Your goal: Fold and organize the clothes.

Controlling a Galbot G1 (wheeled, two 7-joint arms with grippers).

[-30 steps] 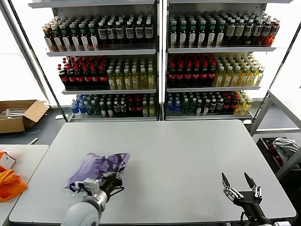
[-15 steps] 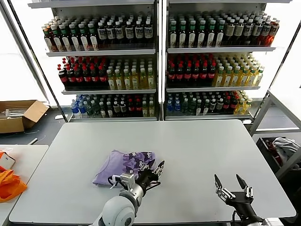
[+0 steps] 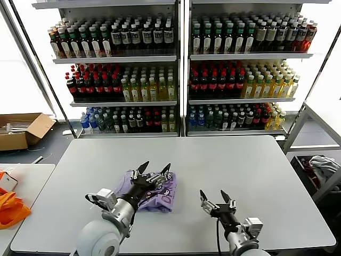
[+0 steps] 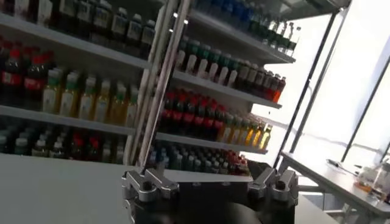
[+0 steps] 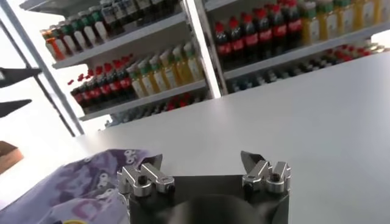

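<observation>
One lavender T-shirt (image 3: pixel 153 188) is lying bunched on the grey table (image 3: pixel 245 165), its dark purple and white print facing up, and it is sitting directly under and just beyond the tips of the left gripper (image 3: pixel 153 169), whose fingers are spreading wide with nothing between them. The right gripper (image 3: pixel 215 197) is hovering near the shirt's edge on its other side, fingers wide open and holding nothing; in the right wrist view (image 5: pixel 203 163) the purple fabric is showing just beside one fingertip. Judging by how it is slumping into soft folds, the shirt is likely light, limp and thin, so a pinch at a hem or sleeve edge looks best. Count: one shirt, two grippers, three tables, and two shelving units (image 3: pixel 181 69) packed with bottles beyond the fingertips
</observation>
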